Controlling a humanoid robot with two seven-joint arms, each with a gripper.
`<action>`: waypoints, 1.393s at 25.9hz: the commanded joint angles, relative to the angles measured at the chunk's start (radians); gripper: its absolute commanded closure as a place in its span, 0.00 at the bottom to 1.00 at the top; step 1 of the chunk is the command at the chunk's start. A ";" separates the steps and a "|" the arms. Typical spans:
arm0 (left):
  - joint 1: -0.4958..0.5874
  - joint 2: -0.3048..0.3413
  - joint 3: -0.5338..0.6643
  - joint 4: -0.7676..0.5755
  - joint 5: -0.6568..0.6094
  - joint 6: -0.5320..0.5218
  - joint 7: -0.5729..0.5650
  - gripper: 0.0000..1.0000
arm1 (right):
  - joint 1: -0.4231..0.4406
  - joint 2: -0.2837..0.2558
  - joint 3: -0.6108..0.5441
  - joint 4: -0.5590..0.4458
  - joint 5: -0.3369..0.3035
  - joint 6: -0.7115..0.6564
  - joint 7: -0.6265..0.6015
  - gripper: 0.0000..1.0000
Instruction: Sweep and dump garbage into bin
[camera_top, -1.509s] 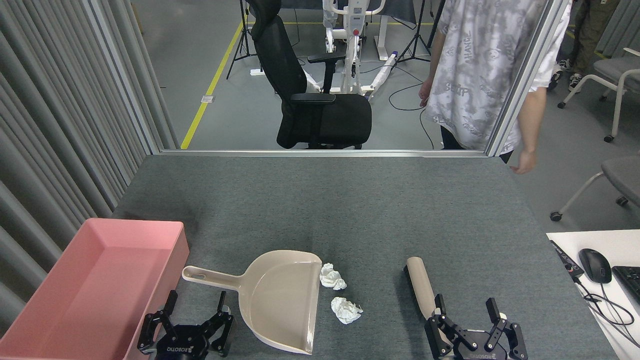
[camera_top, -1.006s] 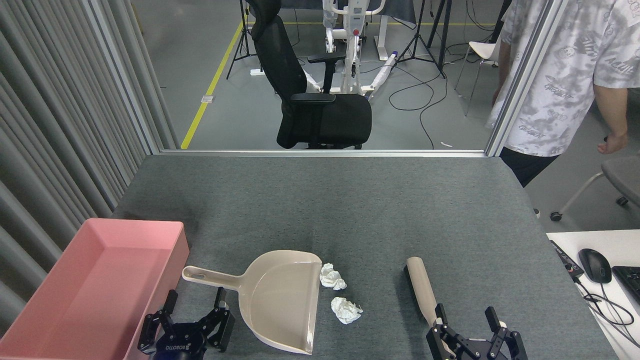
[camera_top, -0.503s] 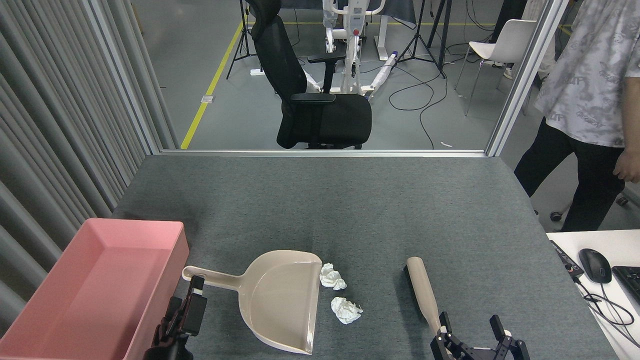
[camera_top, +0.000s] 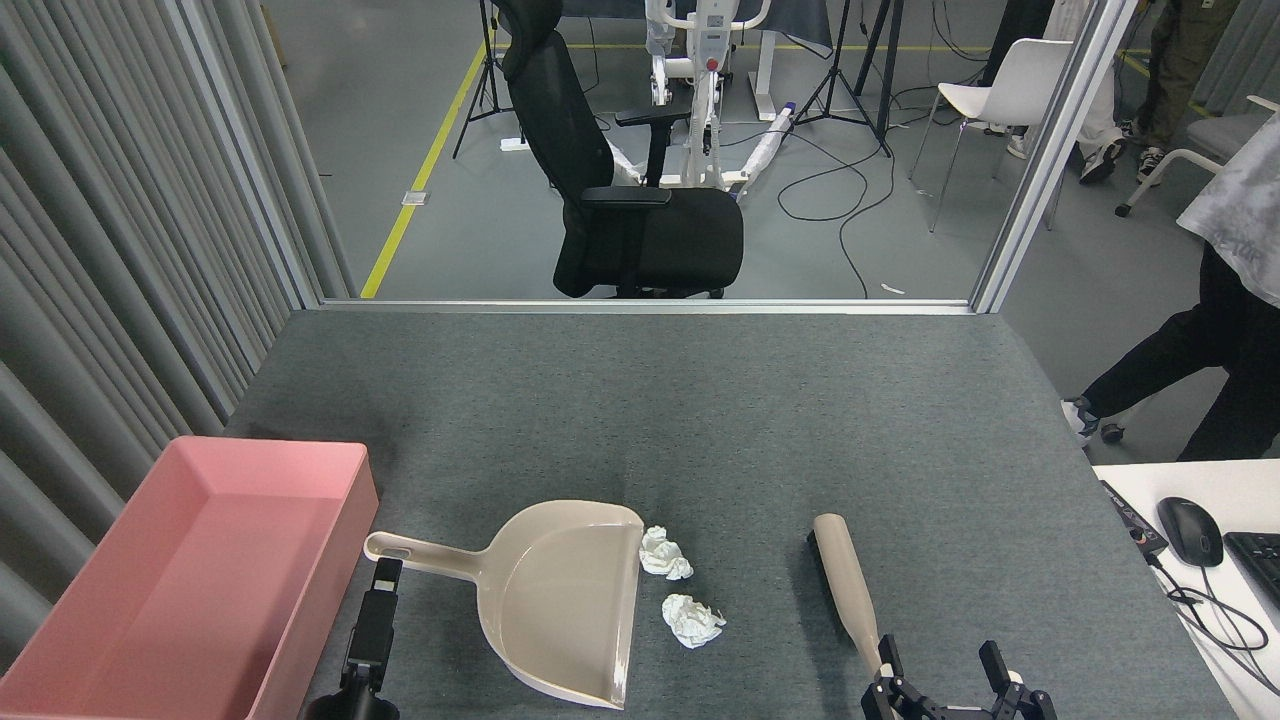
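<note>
- Bright, even light from overhead; colours read true.
- Shadows are soft and short: a faint one beside the dustpan (camera_top: 560, 600), another under the chair (camera_top: 640, 225).
- A mild sheen lies on the dustpan's rim.
- Focus is sharp throughout.
- The curtain (camera_top: 110, 240) folds splay outward at the left edge, a wide-angle effect.

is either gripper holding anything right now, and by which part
Nothing is held: the left gripper sits just short of the beige plastic dustpan handle; the right gripper is open beside the beige brush.
</note>
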 joint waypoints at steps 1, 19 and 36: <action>-0.034 -0.003 0.005 0.065 0.006 -0.050 0.000 0.01 | 0.003 -0.001 0.002 0.007 -0.004 0.018 0.003 0.02; -0.101 0.009 0.025 0.176 0.003 -0.089 0.002 0.01 | 0.006 -0.001 0.101 0.081 -0.019 0.094 0.001 0.02; -0.174 0.017 0.028 0.223 -0.006 -0.087 0.002 0.01 | 0.006 -0.001 0.122 0.124 -0.021 0.131 0.007 0.02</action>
